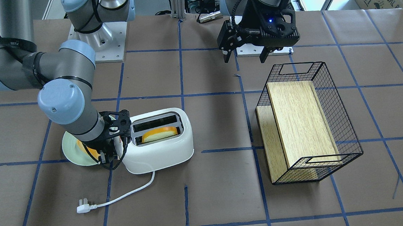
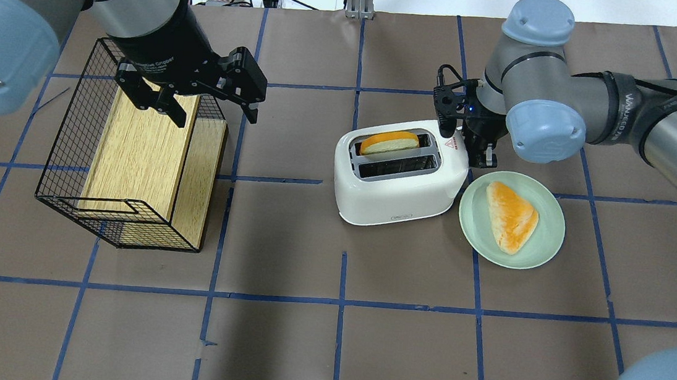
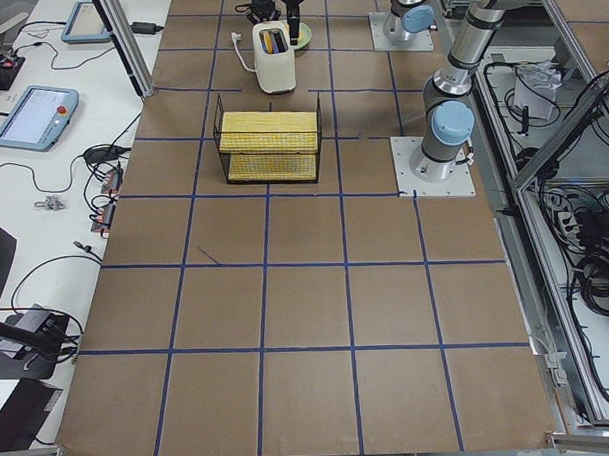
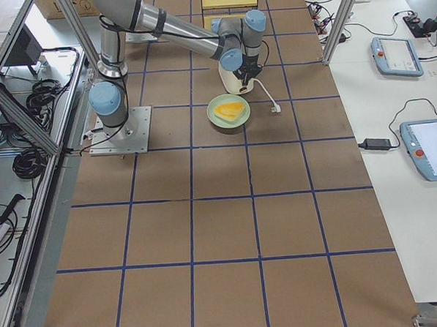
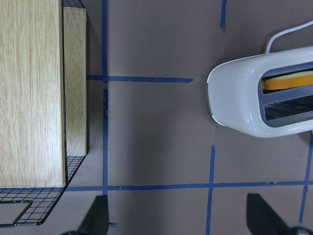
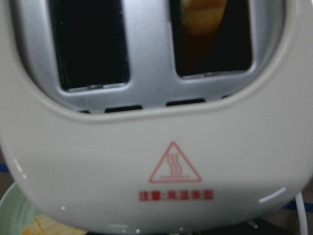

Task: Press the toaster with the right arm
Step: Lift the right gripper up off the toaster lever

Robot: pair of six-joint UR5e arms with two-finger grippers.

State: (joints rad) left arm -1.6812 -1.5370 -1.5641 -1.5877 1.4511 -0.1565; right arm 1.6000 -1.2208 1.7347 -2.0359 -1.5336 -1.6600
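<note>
**Right gripper at the toaster end, left gripper spread and empty**

Front-facing: the toaster stands on the worktop with a bread slice in the slot farther from my base. My right gripper is tight against the toaster's end, above a pale green plate. Its fingers are hidden, so I cannot tell if they are apart or together. The white cord ends in a plug lying loose on the worktop. My left gripper hangs in the air, fingers apart and holding nothing, near a wire basket that holds wooden boards.

Overhead: the plate sits just beside the toaster's end, and a second bread piece lies on it.

Exterior left: the toaster is small and far, beyond the basket.

Exterior right: my right arm covers most of the toaster, with the plate near it.

Left wrist: my fingertips are spread wide at the bottom edge. The basket is at left, the toaster at right.

Right wrist: the toaster's end fills the frame, with a red warning triangle below the slots. No fingers show.
</note>
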